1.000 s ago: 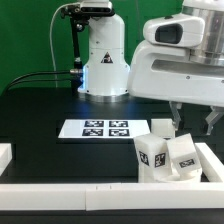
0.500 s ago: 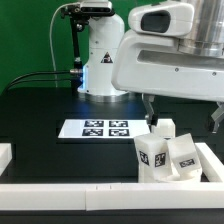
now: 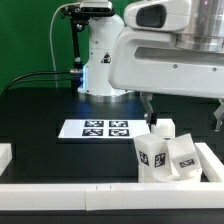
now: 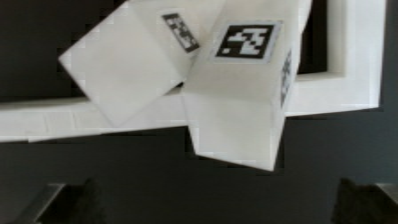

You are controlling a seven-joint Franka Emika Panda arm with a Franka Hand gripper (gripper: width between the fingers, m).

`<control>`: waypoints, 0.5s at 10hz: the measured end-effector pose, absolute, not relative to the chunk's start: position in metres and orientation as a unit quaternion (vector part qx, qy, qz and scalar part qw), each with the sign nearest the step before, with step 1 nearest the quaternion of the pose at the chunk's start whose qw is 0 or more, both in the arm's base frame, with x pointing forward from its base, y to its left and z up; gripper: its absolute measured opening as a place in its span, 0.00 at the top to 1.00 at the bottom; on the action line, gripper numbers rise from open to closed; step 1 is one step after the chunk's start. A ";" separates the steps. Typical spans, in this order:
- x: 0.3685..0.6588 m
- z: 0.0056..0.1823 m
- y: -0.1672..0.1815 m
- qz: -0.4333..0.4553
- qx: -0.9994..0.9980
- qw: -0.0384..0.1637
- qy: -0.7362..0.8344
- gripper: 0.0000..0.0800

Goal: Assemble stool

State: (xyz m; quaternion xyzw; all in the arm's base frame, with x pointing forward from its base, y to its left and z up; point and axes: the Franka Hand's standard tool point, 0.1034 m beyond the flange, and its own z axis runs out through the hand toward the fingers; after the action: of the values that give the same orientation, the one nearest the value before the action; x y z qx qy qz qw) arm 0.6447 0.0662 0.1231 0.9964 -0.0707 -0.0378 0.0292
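**Gripper wide open above the stool legs**

The gripper [image 3: 183,118] is hanging w/ its jaws spread wide and nothing btwn them, over the stool legs [image 3: 165,152]. In the exterior view the legs are standing bunched together on the exterior view's right side of the table [image 3: 45,105], inside the corner that the border rails [image 3: 100,196] are making. Two legs are sitting side by side at the front, touching, each showing a black-and-white tag. A third leg [image 3: 163,127] is poking up just behind them, near one dark finger; whether that finger is touching it, can't tell. The marker board [image 3: 95,129] is lying flat on the table toward the exterior view's left of the legs, apart from them. The robot base [image 3: 103,60] is standing at the back, and the arm's big white link [image 3: 165,65] is covering the upper right of that view.

In the wrist view the two dark fingertips [image 4: 63,200] are showing well apart, w/ bare dark table btwn them. Beyond them a tagged leg [image 4: 240,95] is appearing tilted, its tag facing the camera, and a second leg [image 4: 121,70] is pressing against its side. One of the border rails is running behind both. Neither leg is sitting in the gap btwn the jaws.
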 end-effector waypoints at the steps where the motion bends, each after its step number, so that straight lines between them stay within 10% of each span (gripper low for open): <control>1: 0.648 0.123 0.069 -0.044 0.995 0.011 -0.091 0.19; 5: 0.651 0.126 0.068 -0.056 0.991 -0.013 -0.119 0.19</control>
State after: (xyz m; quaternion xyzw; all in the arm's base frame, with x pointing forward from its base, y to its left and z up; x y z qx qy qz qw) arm 0.6507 0.0683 0.1260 0.9912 -0.1187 -0.0564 -0.0132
